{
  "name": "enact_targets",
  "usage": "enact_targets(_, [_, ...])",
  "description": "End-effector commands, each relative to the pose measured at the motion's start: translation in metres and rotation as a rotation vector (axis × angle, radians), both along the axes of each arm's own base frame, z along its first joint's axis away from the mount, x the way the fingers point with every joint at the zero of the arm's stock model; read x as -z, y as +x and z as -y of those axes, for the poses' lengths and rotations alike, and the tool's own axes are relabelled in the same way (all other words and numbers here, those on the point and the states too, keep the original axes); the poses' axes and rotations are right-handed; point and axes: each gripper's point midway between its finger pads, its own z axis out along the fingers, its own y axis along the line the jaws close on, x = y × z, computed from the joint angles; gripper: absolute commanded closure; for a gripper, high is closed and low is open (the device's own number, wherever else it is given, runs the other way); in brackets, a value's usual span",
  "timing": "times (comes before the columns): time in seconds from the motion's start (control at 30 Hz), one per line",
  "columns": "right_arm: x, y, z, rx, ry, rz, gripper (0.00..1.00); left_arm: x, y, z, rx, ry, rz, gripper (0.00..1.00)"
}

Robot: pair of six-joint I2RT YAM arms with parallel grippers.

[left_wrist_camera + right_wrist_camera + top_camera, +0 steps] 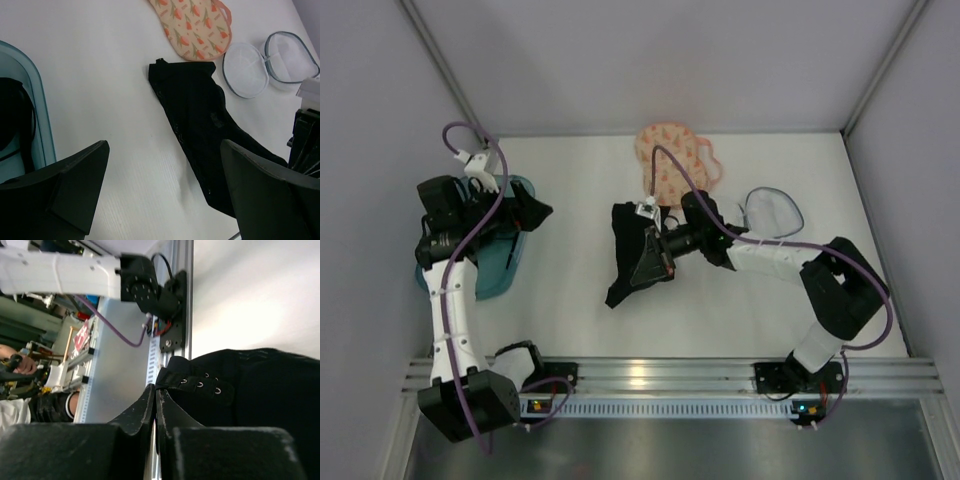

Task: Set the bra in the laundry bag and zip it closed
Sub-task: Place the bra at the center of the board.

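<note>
While R gripper (156, 390) nips bra (260, 390) edge, L gripper (165, 143) gapes over table (100, 75).

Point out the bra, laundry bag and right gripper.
bra (200, 125), left wrist view, middle of fabric.
laundry bag (192, 25), left wrist view, white mesh.
right gripper (155, 392), right wrist view, between closed fingertips.

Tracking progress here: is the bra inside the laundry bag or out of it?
Out. The bra lies on the table beside the laundry bag, its hook end pinched in the right claw.
</note>
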Motion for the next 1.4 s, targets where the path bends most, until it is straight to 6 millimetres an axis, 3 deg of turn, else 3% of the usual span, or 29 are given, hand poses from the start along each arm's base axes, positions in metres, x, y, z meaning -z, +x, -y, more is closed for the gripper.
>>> enact_targets(0.0, [0.019,-0.029,0.003,-0.052,-0.024,0.118,0.94,0.005,-0.004,-0.002,0.023,0.053,0.030,0.01])
enact_targets(0.13, [0.033,-0.050,0.008,-0.076,-0.055,0.118,0.98,0.019,-0.007,0.001,0.056,0.054,0.014,0.01])
enact_targets(0.3, [0.020,-0.049,0.008,-0.025,-0.042,0.132,0.99,0.036,-0.011,0.001,0.072,0.069,-0.007,0.01])
enact_targets(0.4, [0.034,-0.037,0.010,0.044,-0.087,0.060,0.96,0.041,-0.011,0.001,0.081,0.069,-0.013,0.01])
enact_targets(0.53, [0.068,-0.025,0.028,0.133,-0.163,-0.040,0.94,0.045,-0.010,0.000,0.090,0.085,-0.013,0.01])
enact_targets(0.77, [0.109,-0.006,0.054,0.232,-0.306,-0.180,0.90,0.056,-0.008,-0.002,0.106,0.124,-0.022,0.03])
enact_targets(0.83, [0.120,-0.002,0.059,0.250,-0.354,-0.206,0.84,0.061,-0.008,-0.001,0.113,0.127,-0.028,0.03])
enact_targets(0.97, [0.133,0.004,0.063,0.266,-0.410,-0.181,0.80,0.069,-0.008,0.002,0.139,0.150,-0.033,0.03])
enact_targets(1.07, [0.141,0.009,0.064,0.264,-0.462,-0.177,0.72,0.075,-0.007,0.007,0.169,0.185,-0.034,0.04])
enact_targets(1.1, [0.144,0.007,0.066,0.257,-0.486,-0.179,0.65,0.075,-0.006,0.010,0.182,0.192,-0.035,0.04])
enact_targets(1.17, [0.142,0.010,0.068,0.241,-0.518,-0.165,0.57,0.081,-0.002,0.018,0.207,0.198,-0.056,0.06])
enact_targets(1.27, [0.129,0.014,0.068,0.233,-0.518,-0.121,0.55,0.085,0.013,0.035,0.223,0.146,-0.094,0.09])
enact_targets(1.37, [0.112,0.019,0.069,0.234,-0.496,-0.040,0.48,0.090,0.041,0.051,0.193,0.120,-0.103,0.14])
